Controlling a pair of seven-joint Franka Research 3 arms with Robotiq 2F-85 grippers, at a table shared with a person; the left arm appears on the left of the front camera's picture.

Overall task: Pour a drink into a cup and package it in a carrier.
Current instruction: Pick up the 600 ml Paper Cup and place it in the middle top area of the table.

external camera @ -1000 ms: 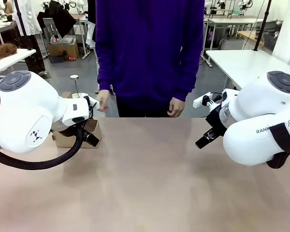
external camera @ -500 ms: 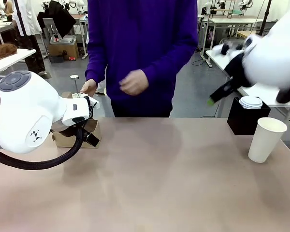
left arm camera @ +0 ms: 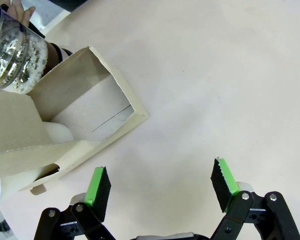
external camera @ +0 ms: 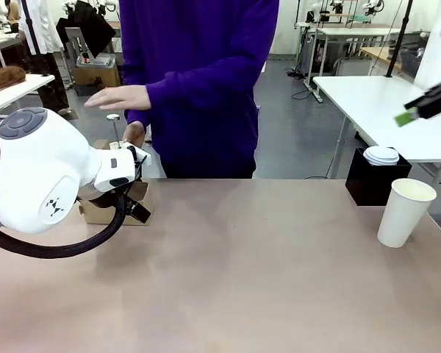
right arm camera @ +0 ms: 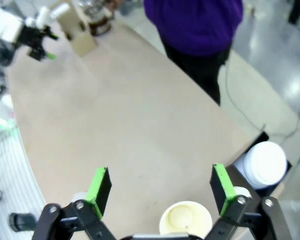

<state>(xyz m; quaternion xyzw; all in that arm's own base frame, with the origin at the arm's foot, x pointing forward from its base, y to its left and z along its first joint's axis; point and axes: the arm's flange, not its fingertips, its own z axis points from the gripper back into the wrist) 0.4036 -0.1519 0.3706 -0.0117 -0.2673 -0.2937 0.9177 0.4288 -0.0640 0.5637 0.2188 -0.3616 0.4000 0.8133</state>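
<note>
Inspector: Since half a second ago the right gripper has swung up and out to the right edge of the front view. The person's hand has gone from the chest out to the left.
Clerk: State of that gripper?
Inspector: Jaws spread wide, holding nothing, high above the cup.
Clerk: Where does the cup stand?
Inspector: Upright on the table near its right edge, mouth open, just beside a black box that bears a stack of white lids.
Clerk: And the left side?
Inspector: The left gripper is spread and empty above bare tabletop, near the carrier. A glass carafe stands at the carrier's far end; whether they touch cannot be told.
</note>
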